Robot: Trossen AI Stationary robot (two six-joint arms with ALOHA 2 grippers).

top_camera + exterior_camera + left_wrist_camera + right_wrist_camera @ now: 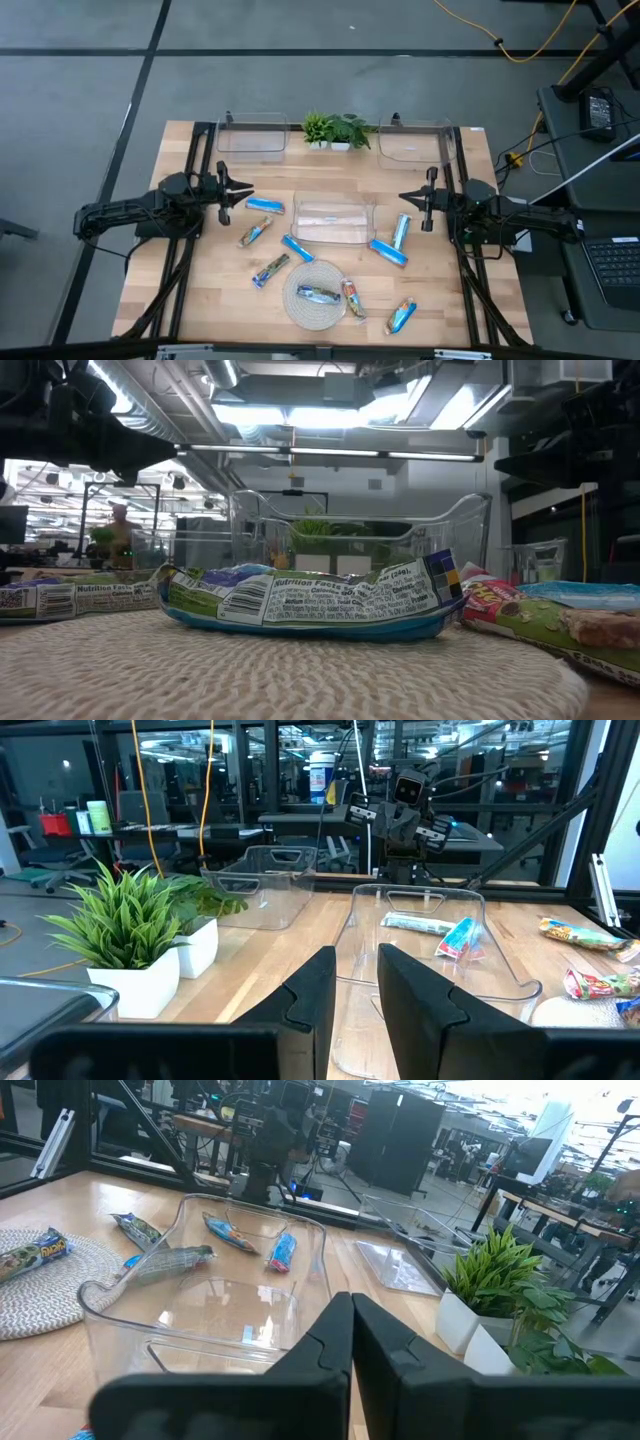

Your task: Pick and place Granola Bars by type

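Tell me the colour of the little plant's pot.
White: the plant pot shows best in the left wrist view.

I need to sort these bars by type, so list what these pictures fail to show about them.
- High view: print on the wrapped granola bars is too small to read.
- Low view: the blue-edged bar on the round woven mat blocks the bars behind it.
- Left wrist view: the clear plastic bin's wall blurs bars behind; the edge cuts others off.

Left arm reaching in from the left edge, left tool [243,192] pointing inward, fingers [310,1005] slightly apart and seemingly holding nothing, right arm mirrored opposite, right tool [408,197] with fingers pressed together
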